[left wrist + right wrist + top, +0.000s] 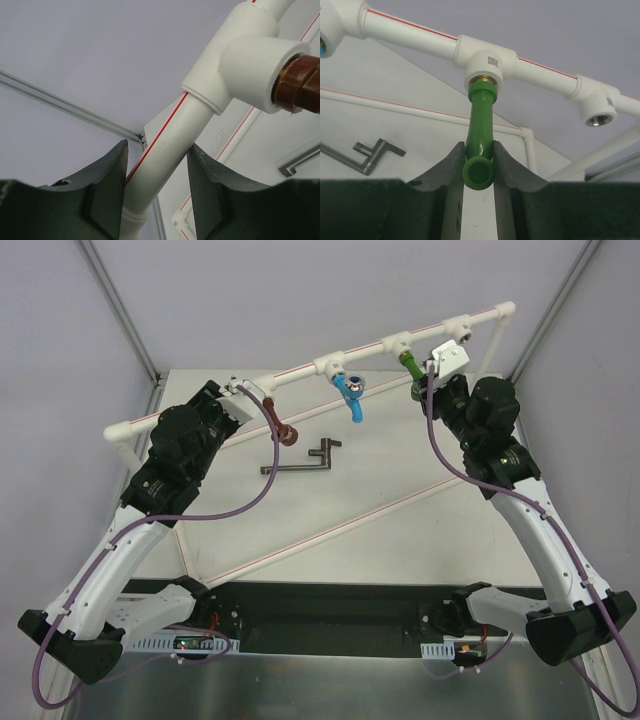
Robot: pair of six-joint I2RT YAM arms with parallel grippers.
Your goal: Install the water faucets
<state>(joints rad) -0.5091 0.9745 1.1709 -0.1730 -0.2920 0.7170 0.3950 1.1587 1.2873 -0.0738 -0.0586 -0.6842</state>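
Observation:
The green faucet (481, 115) hangs from a tee of the white pipe frame (420, 32), its round mouth toward the camera. My right gripper (478, 150) is shut on its lower end; from above it sits at the frame's right part (432, 380) by the green faucet (411, 364). The reddish-brown faucet (283, 430) hangs from the left tee, and its base shows in the left wrist view (300, 82). The blue faucet (352, 395) hangs from the middle tee. My left gripper (157, 150) (237, 392) is closed round the white pipe (170, 135) just left of the brown faucet's tee.
A grey metal bent tool (300, 460) lies on the table under the frame, also in the right wrist view (370, 155). An open threaded fitting (597, 107) sits right of the green faucet. The frame's lower pipes (330, 530) cross the table.

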